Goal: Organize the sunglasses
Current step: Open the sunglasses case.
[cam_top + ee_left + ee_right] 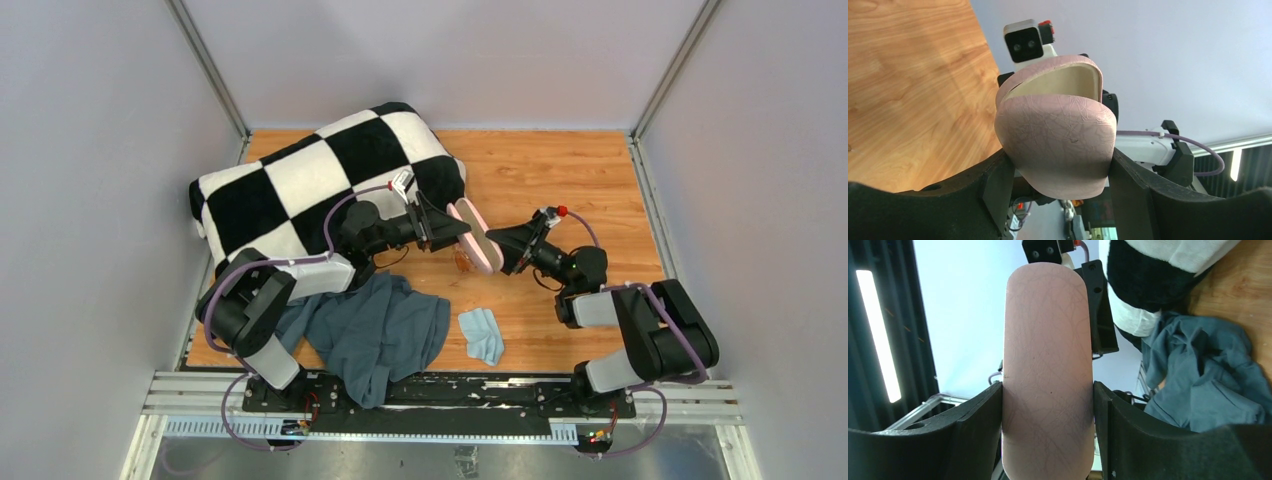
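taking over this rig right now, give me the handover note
The left gripper is shut on the pink case.
The right gripper is shut on the same case from the opposite side.
The case is held up between them with its lid ajar; the left wrist view shows the cream lining.
The sunglasses appear as a small amber shape on the table just under the case, apparently not inside it.
The light-blue cloth lies nearer the front edge.
Done: case lifted and opened a little.
Left: put the glasses in, close the case, set it down.
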You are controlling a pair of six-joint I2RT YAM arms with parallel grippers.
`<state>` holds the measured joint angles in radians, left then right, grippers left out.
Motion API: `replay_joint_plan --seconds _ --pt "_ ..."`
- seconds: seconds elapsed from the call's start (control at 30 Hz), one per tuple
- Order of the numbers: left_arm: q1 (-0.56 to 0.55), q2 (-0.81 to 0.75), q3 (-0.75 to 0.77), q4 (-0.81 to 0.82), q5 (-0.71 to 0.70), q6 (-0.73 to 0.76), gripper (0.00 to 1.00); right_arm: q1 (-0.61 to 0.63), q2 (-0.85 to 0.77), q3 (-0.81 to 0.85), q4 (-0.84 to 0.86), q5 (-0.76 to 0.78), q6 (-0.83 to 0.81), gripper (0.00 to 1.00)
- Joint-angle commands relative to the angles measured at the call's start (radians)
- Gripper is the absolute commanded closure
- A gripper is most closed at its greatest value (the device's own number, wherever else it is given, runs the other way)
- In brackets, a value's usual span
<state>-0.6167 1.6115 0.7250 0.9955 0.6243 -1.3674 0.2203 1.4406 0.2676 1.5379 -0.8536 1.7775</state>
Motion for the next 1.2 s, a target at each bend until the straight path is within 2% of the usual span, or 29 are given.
replay_joint_plan --seconds 0.0,0.37,0.97,1.17 --pt "0.005 -0.026 0.019 0.269 0.068 -0.011 1.00 -0.007 0.041 -0.032 0.057 0.094 0.120 0.58" --pt "0.005 0.013 0.015 0.543 0.132 -0.048 1.00 -0.003 0.060 -0.039 0.058 0.183 0.307 0.57" --pt "0.005 -0.023 0.021 0.550 0.201 0.000 1.00 0.014 0.048 -0.051 0.057 0.228 0.377 0.49" --pt "0.009 0.056 0.037 0.546 0.195 -0.080 1.00 0.015 0.029 -0.006 0.057 0.184 0.300 0.36"
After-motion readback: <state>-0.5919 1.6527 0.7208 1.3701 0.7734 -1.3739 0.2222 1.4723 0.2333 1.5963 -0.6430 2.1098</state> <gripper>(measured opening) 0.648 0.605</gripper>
